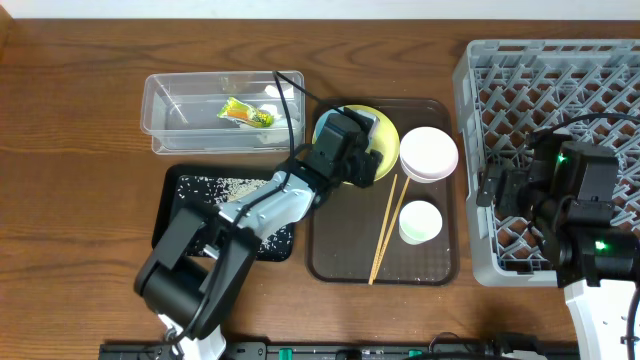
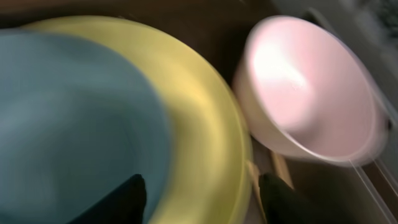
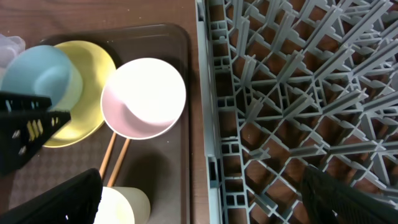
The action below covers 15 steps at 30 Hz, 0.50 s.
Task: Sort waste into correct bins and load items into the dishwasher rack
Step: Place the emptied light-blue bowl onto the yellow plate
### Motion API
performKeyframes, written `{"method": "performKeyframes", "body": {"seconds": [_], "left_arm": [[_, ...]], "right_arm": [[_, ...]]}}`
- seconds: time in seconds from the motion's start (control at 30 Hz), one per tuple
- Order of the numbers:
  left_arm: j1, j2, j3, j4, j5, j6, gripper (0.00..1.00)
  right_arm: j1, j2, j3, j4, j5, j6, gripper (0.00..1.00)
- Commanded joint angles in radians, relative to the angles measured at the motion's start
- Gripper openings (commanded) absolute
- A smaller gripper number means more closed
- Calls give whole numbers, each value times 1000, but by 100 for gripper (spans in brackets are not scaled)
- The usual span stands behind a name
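Observation:
My left gripper [image 1: 347,152] is open over the pale yellow plate [image 1: 385,133] on the brown serving tray. In the left wrist view its fingers [image 2: 202,200] straddle the plate's rim [image 2: 205,124], one finger over the light blue bowl [image 2: 68,124] that sits on the plate. The white-pink bowl [image 1: 428,153] lies to the right. The white cup [image 1: 418,222] and two chopsticks [image 1: 385,230] lie in front. My right gripper [image 3: 205,199] is open and empty over the left edge of the grey rack [image 1: 560,70]. The snack wrapper [image 1: 245,115] lies in the clear tub [image 1: 160,110]. Rice grains [image 1: 225,187] lie in the black tray [image 1: 172,200].
The brown serving tray [image 1: 330,260] stands between the black tray and the rack. The rack's raised wall [image 3: 208,93] runs close along the serving tray's right edge. A cable arcs over the clear tub's right end.

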<state>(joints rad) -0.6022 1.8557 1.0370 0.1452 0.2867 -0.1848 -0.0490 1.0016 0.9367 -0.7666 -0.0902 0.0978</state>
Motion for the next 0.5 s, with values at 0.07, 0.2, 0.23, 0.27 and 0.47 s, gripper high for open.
{"method": "performKeyframes", "body": {"seconds": [0.07,0.2,0.23,0.27,0.47], "left_arm": [[3,-134,14,-93,174,-100,64],[1,-222,14,-219,174,-154,64],[0,-240,14,-259,174,-166,65],[-2,-253,14,-293,174,-174,66],[-60,-250,10,-402,172,-192,76]], "right_arm": [[10,0,19,-4,-4,-10,99],[10,0,19,-2,-4,-9,99],[10,0,19,-2,-4,-9,99],[10,0,19,-2,-4,-9,99],[10,0,19,0,-4,-9,99]]}}
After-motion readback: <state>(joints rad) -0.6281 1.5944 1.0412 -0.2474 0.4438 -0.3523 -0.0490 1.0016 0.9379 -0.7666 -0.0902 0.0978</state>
